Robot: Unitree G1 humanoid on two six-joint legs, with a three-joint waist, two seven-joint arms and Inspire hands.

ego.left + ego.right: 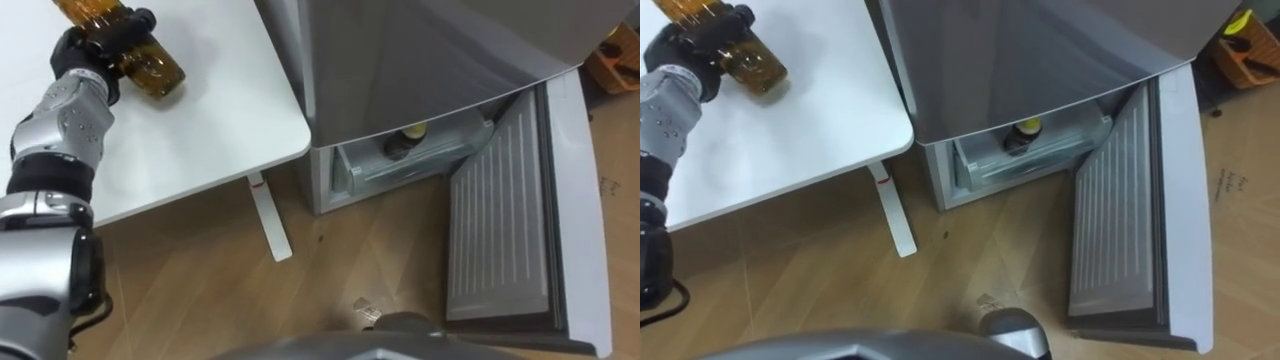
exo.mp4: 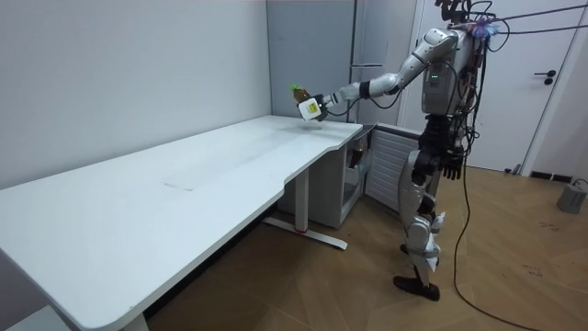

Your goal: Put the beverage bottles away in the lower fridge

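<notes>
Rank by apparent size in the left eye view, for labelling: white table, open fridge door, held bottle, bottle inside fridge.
1. white table
2. open fridge door
3. held bottle
4. bottle inside fridge, partly hidden

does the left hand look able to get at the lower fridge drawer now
Probably not yet: the left hand is shut on the brown bottle above the white table, while the drawer sits low by the floor. Its door stands open.

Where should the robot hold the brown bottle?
Grip the brown bottle round its wide middle, coming from the side: the body is round, so fingers can wrap it. The left hand holds it that way now, base sticking out. The right hand hangs idle.
</notes>
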